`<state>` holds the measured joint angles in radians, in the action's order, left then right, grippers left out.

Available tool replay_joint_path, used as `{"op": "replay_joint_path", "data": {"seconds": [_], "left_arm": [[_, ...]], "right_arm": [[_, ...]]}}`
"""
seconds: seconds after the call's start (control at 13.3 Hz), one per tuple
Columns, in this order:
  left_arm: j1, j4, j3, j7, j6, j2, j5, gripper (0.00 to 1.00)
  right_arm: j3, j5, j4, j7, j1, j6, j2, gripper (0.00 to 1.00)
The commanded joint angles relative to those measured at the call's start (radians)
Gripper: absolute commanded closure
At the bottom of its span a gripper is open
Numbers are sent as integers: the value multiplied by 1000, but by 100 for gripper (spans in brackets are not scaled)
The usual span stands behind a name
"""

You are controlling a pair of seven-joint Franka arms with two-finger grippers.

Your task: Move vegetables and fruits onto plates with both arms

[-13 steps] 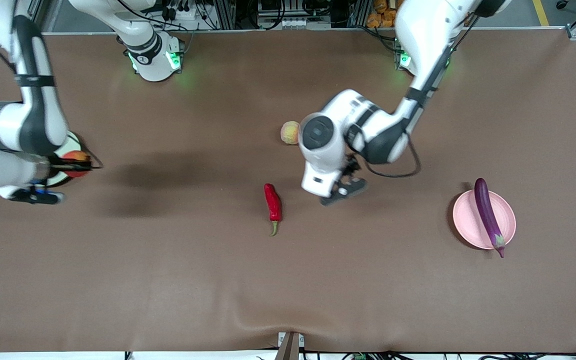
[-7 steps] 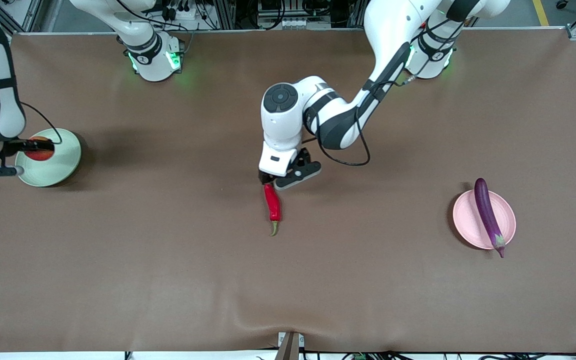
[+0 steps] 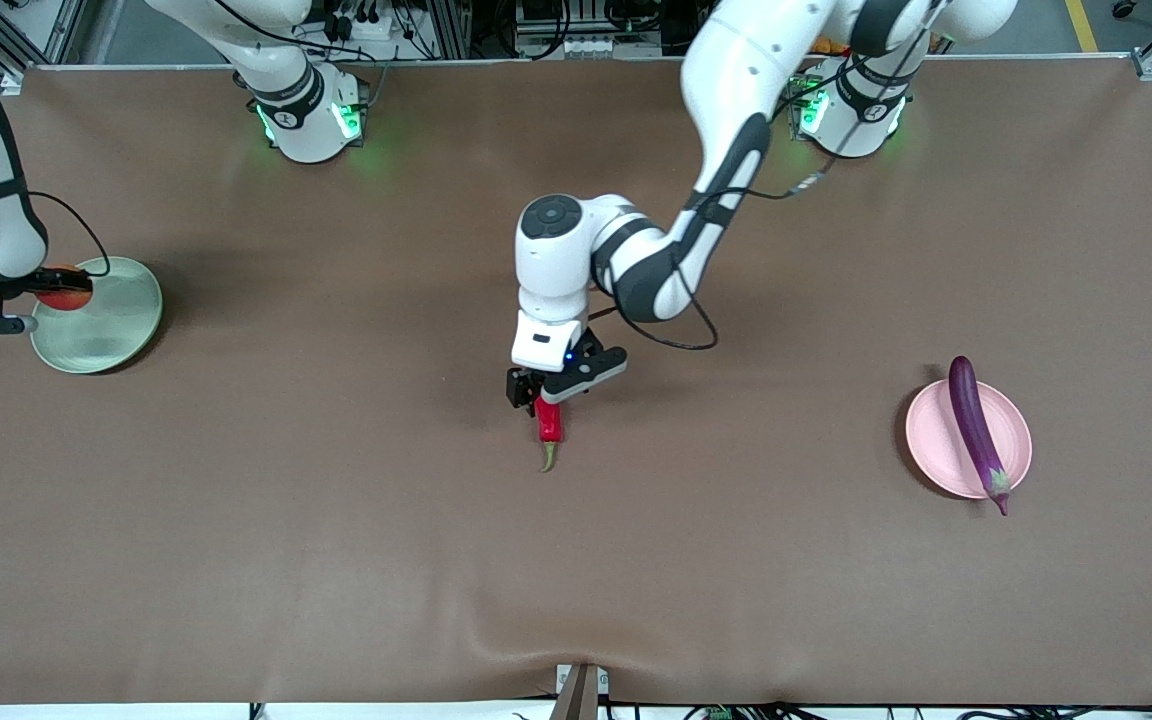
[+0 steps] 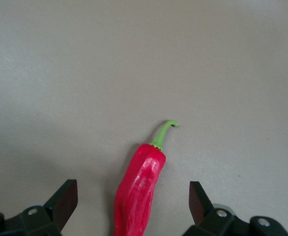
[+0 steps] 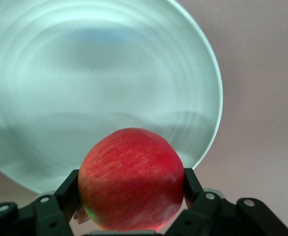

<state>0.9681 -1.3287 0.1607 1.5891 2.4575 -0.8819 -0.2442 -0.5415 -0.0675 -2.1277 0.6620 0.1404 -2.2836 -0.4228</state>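
eggplant [image 3: 975,430]: It lies across the pink plate [image 3: 1016,455], at the left arm's end of the table. It is too long to fit, so both ends stick out past the rim. This one looks done.
chili [image 3: 549,428]: It lies on the bare table near the middle, with its green stem pointing at the front camera. It is not on a plate yet.
left gripper [image 3: 544,388]: It is down over the fat end of the chili. Its fingers [image 4: 65,196] are spread wide, one on each side of the chili, so they can close on it. I think the pinch comes next.
green plate [image 3: 126,320]: It sits at the right arm's end of the table, and it looks empty.
apple [image 5: 131,179]: The right gripper [image 5: 131,189] pinches it on both sides. It hangs over the edge of the green plate, most likely so it can be set down there.
peach: I cannot see it now.
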Motion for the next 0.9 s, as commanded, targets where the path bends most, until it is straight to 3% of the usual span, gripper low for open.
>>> {"op": "replay_joint_path", "data": {"seconds": [0.0, 0.15, 0.23, 0.3, 0.38, 0.53, 0.6, 0.83], "left_arm": [[58, 56, 62, 48, 37, -67, -3, 0], [60, 63, 65, 72, 73, -106, -4, 0], [69, 63, 75, 78, 93, -121, -6, 0], [82, 63, 92, 78, 106, -132, -6, 0], [92, 63, 106, 78, 107, -141, -4, 0], [96, 62, 109, 80, 109, -158, -6, 0], [96, 62, 109, 86, 109, -160, -6, 10], [96, 59, 108, 114, 109, -163, -6, 92]], "right_arm": [[5, 46, 40, 172, 24, -106, -63, 100], [5, 136, 64, 273, 41, -111, -109, 100], [5, 170, 65, 306, 42, -111, -119, 86], [5, 187, 65, 315, 45, -109, -122, 36], [5, 198, 65, 317, 48, -106, -122, 0], [5, 204, 68, 314, 39, -91, -116, 0], [5, 204, 90, 312, 36, -44, -108, 0], [2, 199, 285, 304, 22, 291, -111, 0]]}}
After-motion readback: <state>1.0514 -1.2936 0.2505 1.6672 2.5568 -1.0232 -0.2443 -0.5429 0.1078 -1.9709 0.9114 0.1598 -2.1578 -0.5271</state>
